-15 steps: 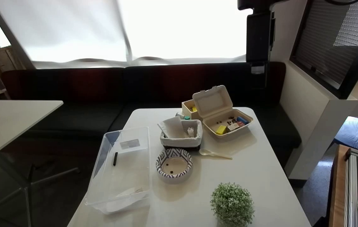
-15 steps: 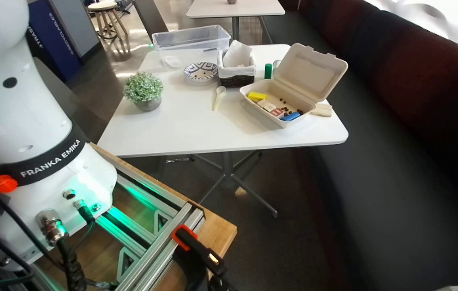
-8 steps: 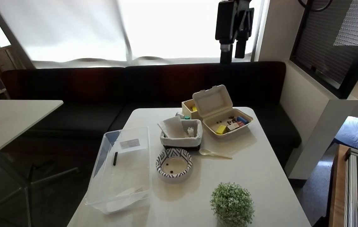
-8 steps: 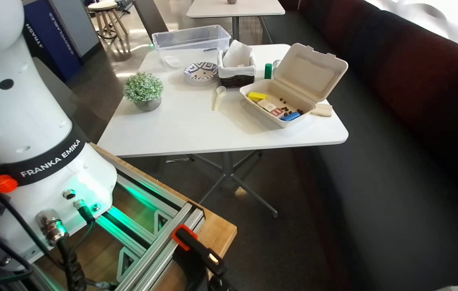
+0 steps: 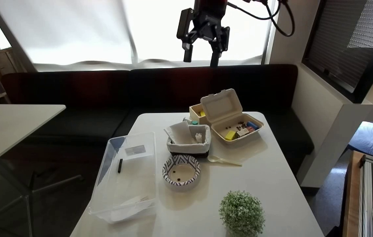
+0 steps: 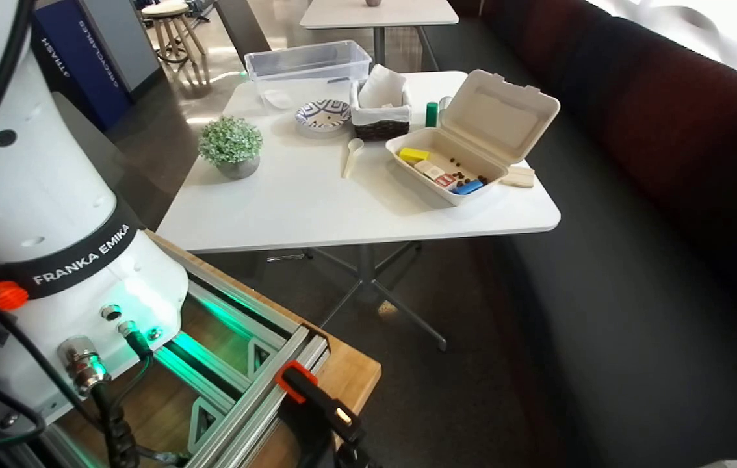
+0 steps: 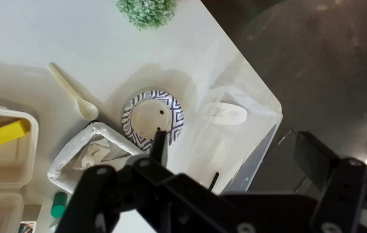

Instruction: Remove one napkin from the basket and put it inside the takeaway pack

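Observation:
The white-lined basket (image 5: 188, 148) stands near the back of the table, and it also shows in an exterior view (image 6: 381, 117) and the wrist view (image 7: 61, 158). A pale folded napkin (image 5: 181, 133) leans upright in it, also visible in an exterior view (image 6: 381, 88); crumpled white paper lies beside it. The beige takeaway pack (image 5: 223, 107) stands open beside the basket with small blocks and brown bits inside; its tray edge shows in the wrist view (image 7: 34, 145). My gripper (image 5: 201, 62) is open and empty, high above the table. In the wrist view its body hides part of the basket.
A patterned bowl (image 5: 181, 161), a pale spoon (image 5: 222, 160) and a clear tub (image 5: 134, 184) stand near the basket. A green-capped item (image 6: 431, 114) is between basket and pack. A small beige box (image 5: 195, 113) is behind. A potted plant (image 5: 242, 212) is at the front.
My gripper has come into the exterior view from the upper right, moving left, and has turned so both spread fingers show. The objects on the table have not moved.

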You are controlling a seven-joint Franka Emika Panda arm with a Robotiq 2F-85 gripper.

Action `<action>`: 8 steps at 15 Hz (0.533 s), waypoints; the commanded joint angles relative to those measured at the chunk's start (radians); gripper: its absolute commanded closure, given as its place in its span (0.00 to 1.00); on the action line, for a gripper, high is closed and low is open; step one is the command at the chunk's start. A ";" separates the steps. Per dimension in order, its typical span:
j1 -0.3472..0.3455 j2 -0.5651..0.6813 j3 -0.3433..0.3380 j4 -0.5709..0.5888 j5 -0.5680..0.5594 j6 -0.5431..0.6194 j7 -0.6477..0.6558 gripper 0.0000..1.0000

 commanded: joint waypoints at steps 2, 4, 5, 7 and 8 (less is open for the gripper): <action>-0.021 0.216 0.010 0.190 0.065 0.084 0.198 0.00; -0.016 0.297 0.010 0.249 0.043 0.153 0.305 0.00; -0.007 0.344 0.009 0.278 0.018 0.195 0.364 0.00; 0.009 0.423 0.002 0.333 -0.017 0.255 0.481 0.00; 0.019 0.459 -0.004 0.362 -0.038 0.271 0.543 0.00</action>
